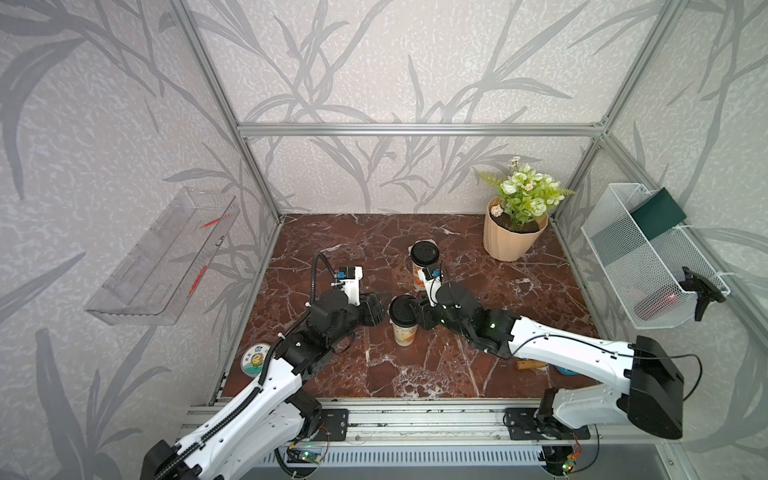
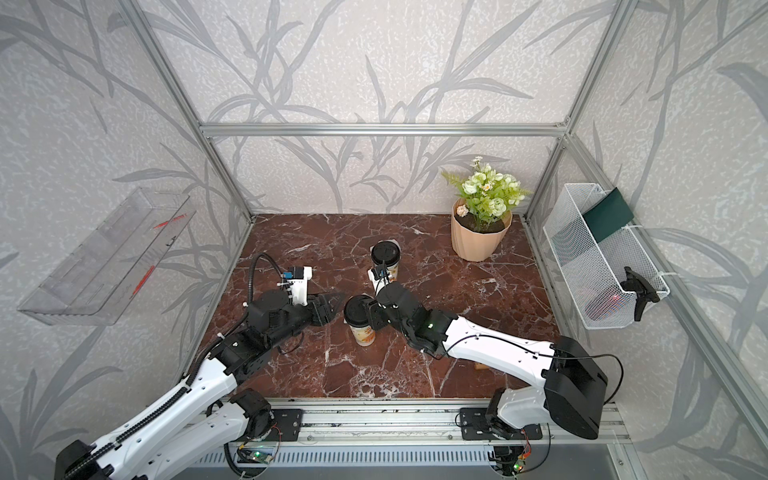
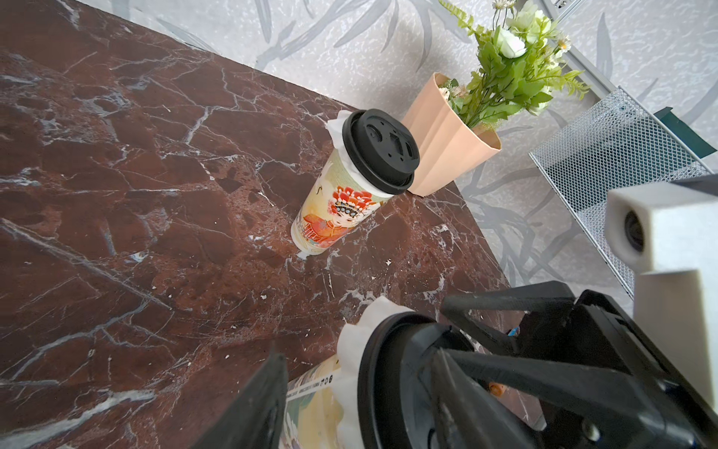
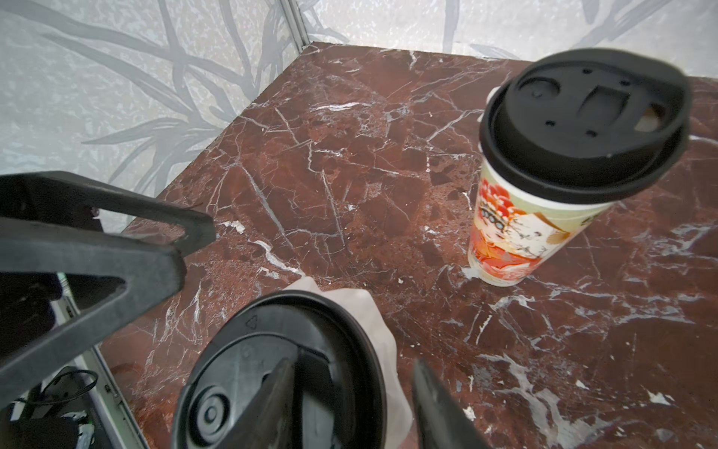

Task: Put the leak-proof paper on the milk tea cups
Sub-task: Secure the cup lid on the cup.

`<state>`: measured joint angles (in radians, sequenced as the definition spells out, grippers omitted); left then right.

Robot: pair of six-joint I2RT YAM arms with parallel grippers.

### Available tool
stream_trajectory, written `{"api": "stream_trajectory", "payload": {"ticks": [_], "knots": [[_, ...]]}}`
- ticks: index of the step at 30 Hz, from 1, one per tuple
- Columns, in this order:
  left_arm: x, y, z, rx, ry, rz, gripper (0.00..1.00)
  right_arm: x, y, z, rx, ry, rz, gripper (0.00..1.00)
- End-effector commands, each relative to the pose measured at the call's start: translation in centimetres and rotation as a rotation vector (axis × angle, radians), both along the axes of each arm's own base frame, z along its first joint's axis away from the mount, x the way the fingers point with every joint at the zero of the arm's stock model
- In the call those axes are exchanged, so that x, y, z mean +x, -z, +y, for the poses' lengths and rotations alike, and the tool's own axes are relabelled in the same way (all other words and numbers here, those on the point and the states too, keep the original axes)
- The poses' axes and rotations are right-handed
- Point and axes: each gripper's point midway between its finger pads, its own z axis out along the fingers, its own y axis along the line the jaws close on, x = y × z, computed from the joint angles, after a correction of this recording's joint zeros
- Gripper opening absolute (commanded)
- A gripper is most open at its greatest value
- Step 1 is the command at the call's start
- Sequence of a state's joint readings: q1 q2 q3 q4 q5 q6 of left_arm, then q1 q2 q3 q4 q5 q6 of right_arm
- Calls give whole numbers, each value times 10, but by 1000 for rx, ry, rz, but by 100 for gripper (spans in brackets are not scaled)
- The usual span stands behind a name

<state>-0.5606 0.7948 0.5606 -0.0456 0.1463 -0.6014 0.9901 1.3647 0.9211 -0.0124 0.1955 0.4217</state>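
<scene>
Right jaws: apart, straddling the rim of the near lid (image 4: 233, 350) on the near cup (image 1: 404, 334). One side is over the lid top, the other outside by the paper frill. No pinch that I can see.

Left jaws: also apart, nothing between them. They sit just beside the same lid on the opposite side and look clear of it.

Leak-proof paper: the near sheet (image 4: 375, 326) is trapped under the near lid, with its edge poking out past the rim. The far sheet (image 3: 337, 125) sits the same way under the far lid (image 3: 379, 149) of the far cup (image 3: 334, 217), near the plant pot (image 1: 513, 239). Papering looks done on both, so I read the step in hand as release and clear.

How to do it well:
- Widen the right jaws fully before any travel, then go up off the lid, not sideways. The cup is tall, narrow-based and probably light, so a dragged jaw could tip it or pop the lid.
- Take the left jaws straight back over the bench (image 1: 415, 374), away from the cup.
- Don't snag the frill.
- Move one arm at a time, since the two are close together.
</scene>
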Motion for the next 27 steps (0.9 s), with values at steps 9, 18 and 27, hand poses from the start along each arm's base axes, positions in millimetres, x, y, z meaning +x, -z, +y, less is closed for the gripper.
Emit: {"api": "stream_trajectory", "payload": {"ticks": [9,18,27], "knots": [[2,-7,5,7,-17,-29,60,-4,-9,10,5,-52,20,63],[0,5,6,21,-16,-9,60,-1,7,5,-56,-29,43,63],[-7,45,5,10,-3,58,58,-6,45,-9,-109,13,98,60]]}}
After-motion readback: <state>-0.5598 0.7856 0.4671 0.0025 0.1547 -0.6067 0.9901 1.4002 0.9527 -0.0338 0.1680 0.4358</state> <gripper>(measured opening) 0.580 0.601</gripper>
